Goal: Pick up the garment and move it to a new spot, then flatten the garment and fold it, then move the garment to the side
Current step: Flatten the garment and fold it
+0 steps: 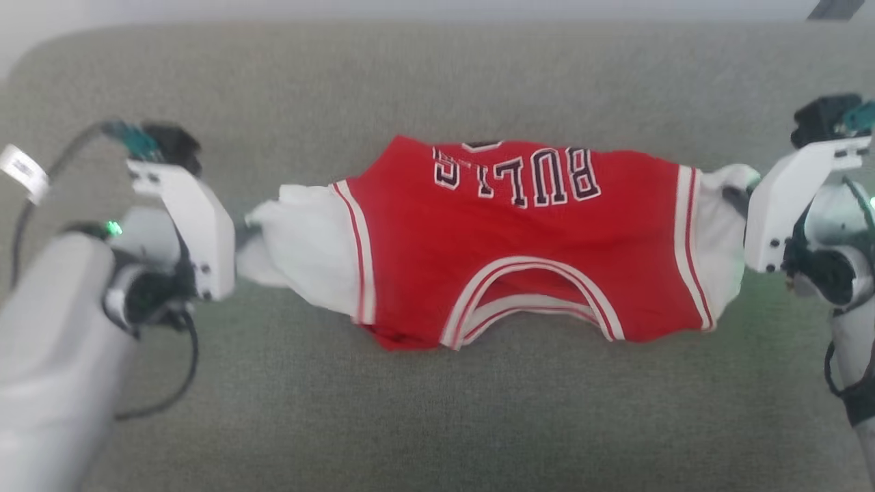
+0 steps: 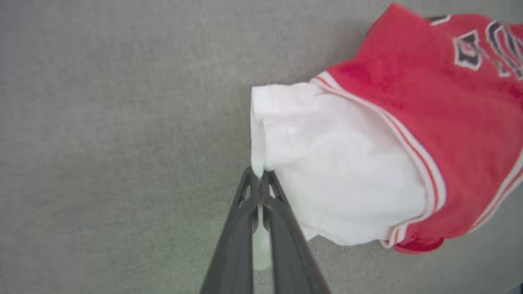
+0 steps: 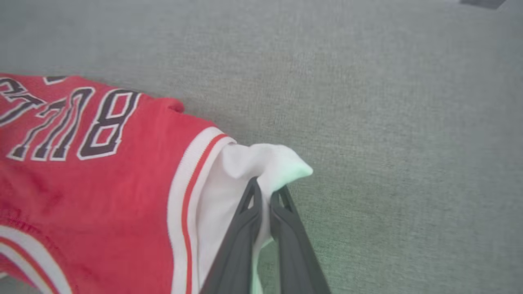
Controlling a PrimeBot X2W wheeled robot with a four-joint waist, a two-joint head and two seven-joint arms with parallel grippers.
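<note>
The garment is a red jersey with striped trim and black lettering, stretched sideways across the grey-green surface, neckline toward me, white sleeves showing at both ends. My left gripper is shut on the white cloth at the jersey's left end; in the left wrist view its fingers pinch a fold of that cloth. My right gripper is shut on the white cloth at the right end; its fingers clamp a bunched corner in the right wrist view.
A grey-green fabric surface spreads around the jersey with room in front and behind. Its far edge meets a pale wall at the top. A dark object sits at the far right corner. A black cable hangs by my left arm.
</note>
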